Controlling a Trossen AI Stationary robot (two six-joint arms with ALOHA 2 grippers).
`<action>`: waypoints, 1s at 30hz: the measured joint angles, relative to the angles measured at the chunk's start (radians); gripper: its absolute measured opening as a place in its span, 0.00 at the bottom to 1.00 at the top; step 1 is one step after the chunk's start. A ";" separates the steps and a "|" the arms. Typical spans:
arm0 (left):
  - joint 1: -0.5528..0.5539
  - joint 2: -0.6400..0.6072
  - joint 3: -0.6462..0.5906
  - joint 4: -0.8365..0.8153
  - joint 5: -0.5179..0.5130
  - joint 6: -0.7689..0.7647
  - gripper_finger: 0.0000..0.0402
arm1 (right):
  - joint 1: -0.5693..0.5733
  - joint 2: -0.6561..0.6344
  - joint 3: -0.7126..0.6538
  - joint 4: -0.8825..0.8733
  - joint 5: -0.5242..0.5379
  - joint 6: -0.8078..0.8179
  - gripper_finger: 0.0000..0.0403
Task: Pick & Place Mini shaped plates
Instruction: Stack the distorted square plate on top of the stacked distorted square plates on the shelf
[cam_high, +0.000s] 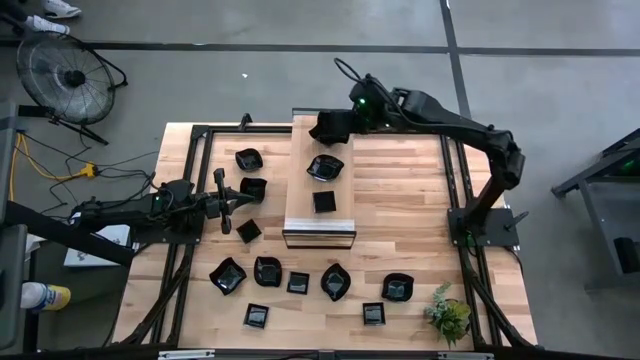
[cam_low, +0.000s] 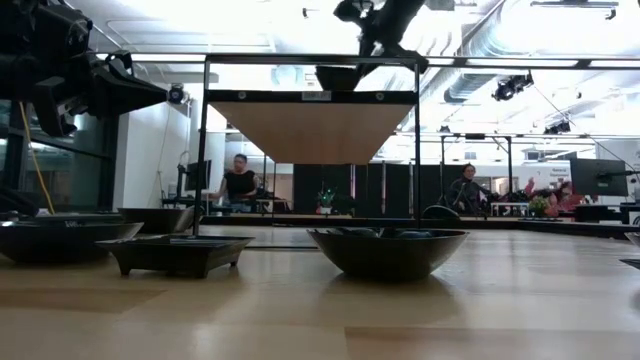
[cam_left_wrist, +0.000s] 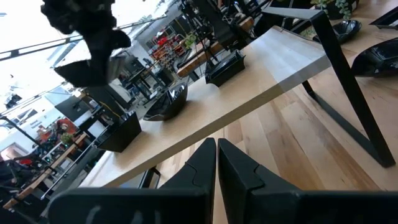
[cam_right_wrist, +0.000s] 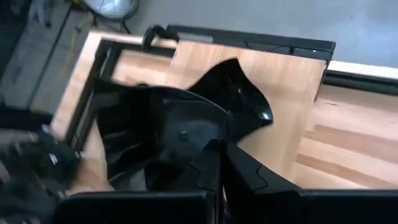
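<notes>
Over the far end of a raised wooden shelf, my right gripper is shut on a glossy black mini shaped plate with a wavy rim. Three more black plates sit on the shelf top. Several others rest flat on the table around it, such as a plate at the left and a plate near the front edge. My left gripper is shut on nothing and stands level at the table's left side, beside the shelf. My right gripper pinches the plate's rim between its two fingers, which slant downward from the table's far right. The plate is tilted, its hollow side facing the wrist, and it is lifted clear above the shelf top.
A black frame runs along the table's sides. A small green plant stands at the near right corner. Bare wood lies right of the shelf. A fan stands on the floor beyond the table, and people sit in the room behind.
</notes>
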 joint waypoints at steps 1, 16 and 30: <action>0.000 0.000 0.000 0.000 0.000 0.000 0.03 | -0.005 0.007 0.000 0.014 0.000 0.025 0.01; 0.000 0.000 0.000 0.000 0.000 0.000 0.03 | -0.036 0.079 -0.011 0.106 -0.001 0.367 0.01; 0.000 0.000 0.000 0.000 0.000 0.000 0.03 | -0.035 0.070 -0.190 0.292 0.008 0.533 0.01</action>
